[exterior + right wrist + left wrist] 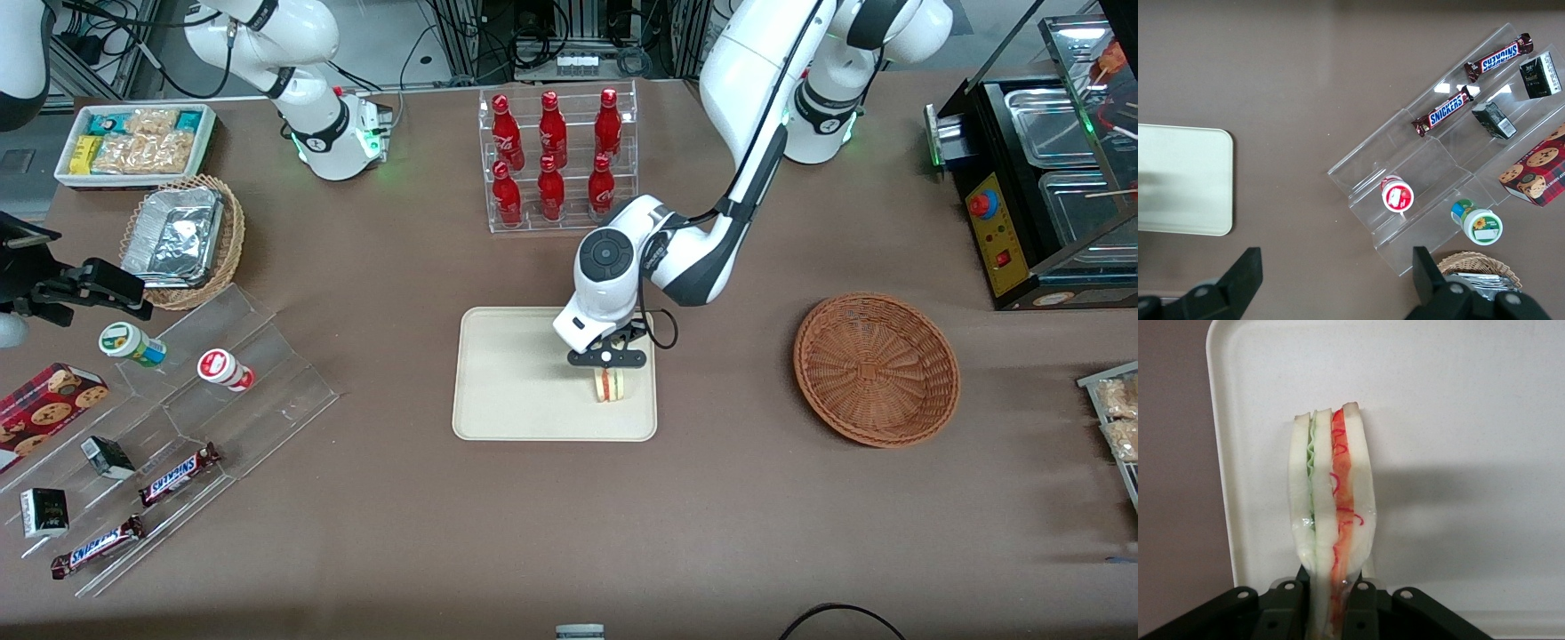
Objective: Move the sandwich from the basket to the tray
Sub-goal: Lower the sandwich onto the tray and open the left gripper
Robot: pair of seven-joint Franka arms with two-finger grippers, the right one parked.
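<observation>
Looking at the front view, I see my end effector [608, 358] clamped on the sandwich [610, 384], low over the tray [516, 382] near the middle of the frame. The basket [876, 369] at the right is empty. In the wrist view the sandwich [1331, 500] stands on edge between the fingers [1288, 610], pinched at its bread sides. It looks soft and light, so I think a gentle squeeze on the flat sides is best. The tray [1458, 420] holds nothing else.

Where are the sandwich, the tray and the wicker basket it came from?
sandwich [1333, 500]: left wrist view, on its striped cut edge.
tray [516, 373]: front view, on its bare floor.
basket [876, 369]: front view, on its woven bottom.
</observation>
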